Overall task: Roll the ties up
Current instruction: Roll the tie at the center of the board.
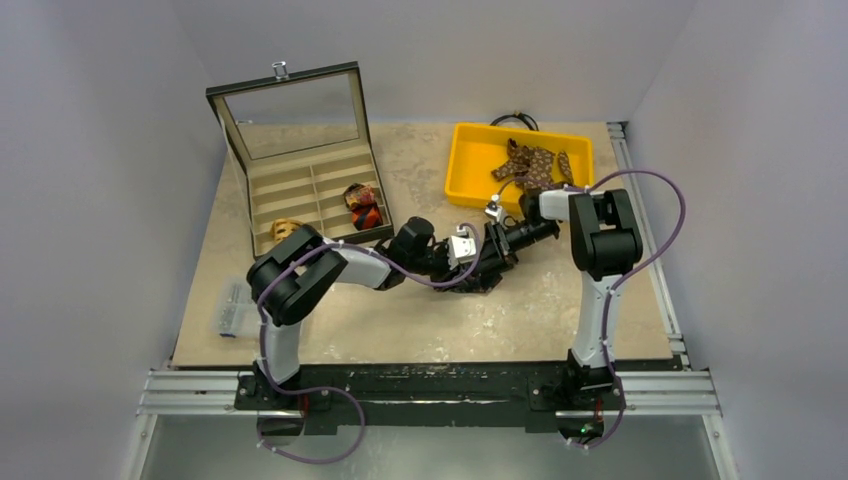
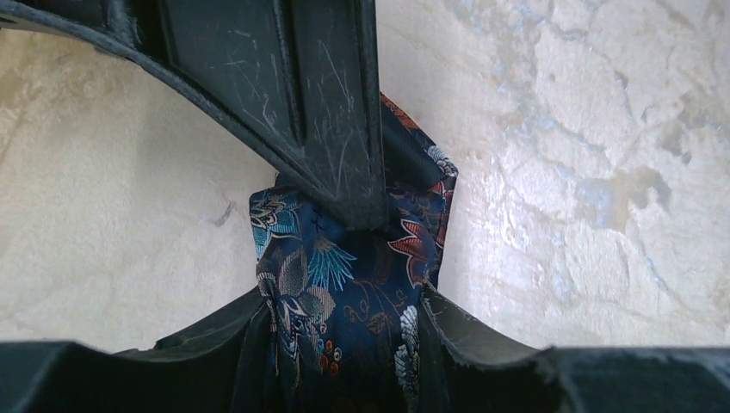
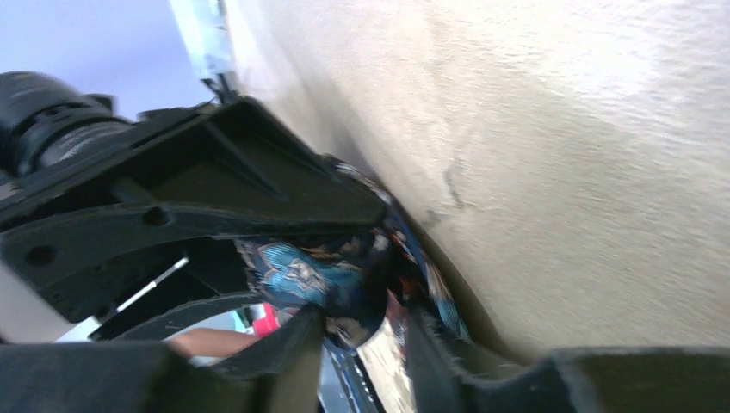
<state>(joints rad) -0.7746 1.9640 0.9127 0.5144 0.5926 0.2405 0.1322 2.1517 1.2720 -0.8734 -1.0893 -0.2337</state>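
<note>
A dark navy floral tie (image 2: 344, 284) lies bunched on the beige table between both grippers. My left gripper (image 2: 344, 323) is shut on it, with fabric filling the gap between its fingers. My right gripper (image 3: 366, 331) comes in from the other side and is opening at the same tie (image 3: 301, 271). One of its black fingers (image 2: 331, 129) presses on the top of the fabric. In the top view the two grippers meet at mid-table, the left (image 1: 474, 258) and the right (image 1: 497, 252), and hide most of the tie (image 1: 484, 284).
An open glass-lidded compartment box (image 1: 300, 170) stands at the back left. It holds a red-orange coil (image 1: 363, 207) and a tan coil (image 1: 285, 230). A yellow tray (image 1: 470, 170) at the back right holds brown dotted ties (image 1: 530, 165). A clear plastic piece (image 1: 232, 310) lies near left.
</note>
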